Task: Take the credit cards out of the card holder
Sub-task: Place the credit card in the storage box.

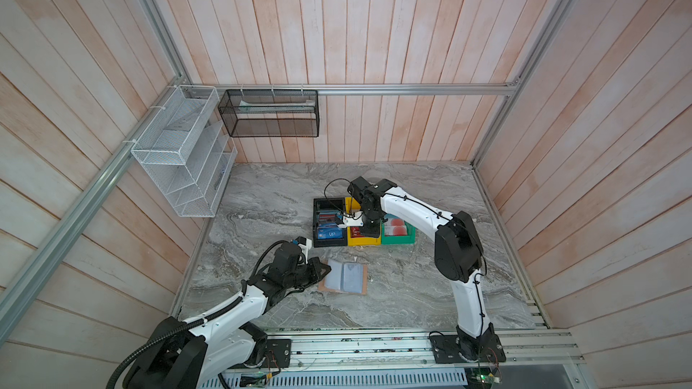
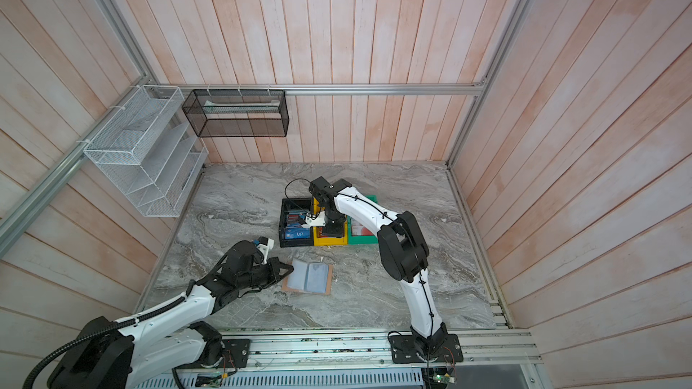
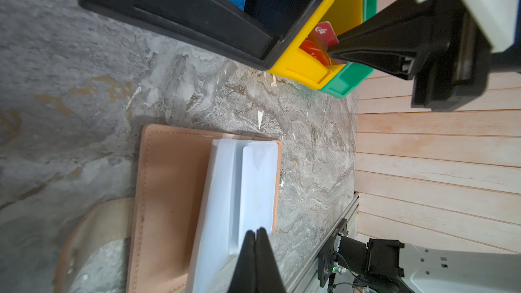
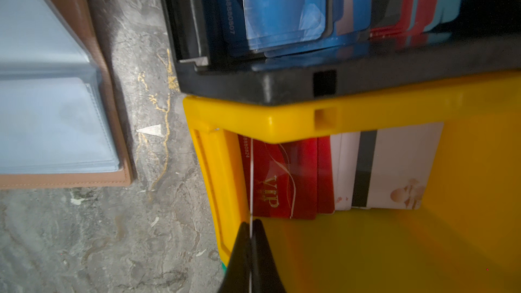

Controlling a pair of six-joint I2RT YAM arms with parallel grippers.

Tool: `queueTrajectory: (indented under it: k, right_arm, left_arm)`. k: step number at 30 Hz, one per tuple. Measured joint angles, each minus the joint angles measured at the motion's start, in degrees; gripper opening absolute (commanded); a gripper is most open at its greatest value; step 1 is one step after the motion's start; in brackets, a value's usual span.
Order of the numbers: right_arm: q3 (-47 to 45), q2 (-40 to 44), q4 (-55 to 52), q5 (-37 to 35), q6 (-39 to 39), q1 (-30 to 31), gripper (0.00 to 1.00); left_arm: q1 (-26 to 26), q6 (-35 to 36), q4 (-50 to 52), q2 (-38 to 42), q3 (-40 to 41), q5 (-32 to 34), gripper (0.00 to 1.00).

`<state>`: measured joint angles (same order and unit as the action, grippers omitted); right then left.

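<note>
The card holder [image 1: 346, 278] lies open on the marble table [image 1: 412, 293], pale blue sleeves [image 3: 225, 187] facing up. The left gripper [image 3: 255, 233] sits at their edge with fingers pressed together, and whether a sleeve is caught between them cannot be told. The right gripper [image 4: 251, 226] is at the yellow bin [image 4: 296, 119], clamped on a thin card [image 4: 251, 181] seen edge-on, just beside a red VIP card [image 4: 270, 187] and whitish cards [image 4: 400, 164] lying in that bin — a black bin [image 4: 282, 85] and a green bin [image 1: 398, 239] flank it.
</note>
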<state>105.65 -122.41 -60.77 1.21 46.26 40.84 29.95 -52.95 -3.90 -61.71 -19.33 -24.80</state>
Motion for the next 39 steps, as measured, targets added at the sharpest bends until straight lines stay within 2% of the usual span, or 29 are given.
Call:
queueTrajectory:
  k: [2, 8, 14, 22, 27, 29, 33, 36, 39]
  right_arm:
    - [-0.1, 0.0, 1.1, -1.2, -0.2, 0.0, 0.12]
    - [-0.6, 0.0, 3.5, -3.4, -1.0, 0.0, 0.14]
    - [-1.1, 0.0, 7.0, -6.6, -1.2, 0.0, 0.23]
    - [-3.8, 1.0, 15.3, -13.8, -4.5, -0.2, 0.21]
    - [-6.7, 9.6, 17.9, -11.8, -12.9, 0.0, 0.17]
    - [-10.8, 15.5, 19.5, -9.1, -16.7, 0.5, 0.15]
    - [-25.8, 28.3, 25.6, -2.1, -24.2, 4.7, 0.11]
    - [-37.6, 33.4, 30.3, 4.6, -30.1, 8.4, 0.09]
    - [-48.9, 36.2, 34.9, 10.0, -36.6, 9.4, 0.06]
  left_arm:
    - [0.0, 0.0, 0.0, 0.0, 0.0, 0.0, 0.03]
    - [0.0, 0.0, 0.0, 0.0, 0.0, 0.0, 0.03]
    - [0.0, 0.0, 0.0, 0.0, 0.0, 0.0, 0.03]
    - [0.0, 0.0, 0.0, 0.0, 0.0, 0.2, 0.03]
    - [0.0, 0.0, 0.0, -0.5, 0.0, 0.2, 0.03]
    - [0.0, 0.0, 0.0, -1.2, 0.0, 0.2, 0.02]
    - [0.0, 0.0, 0.0, -2.8, 0.0, 0.2, 0.02]
    - [0.1, 0.0, 0.2, -3.8, 0.0, 0.2, 0.00]
    - [0.5, 0.2, 1.3, -4.4, 0.0, 0.9, 0.00]
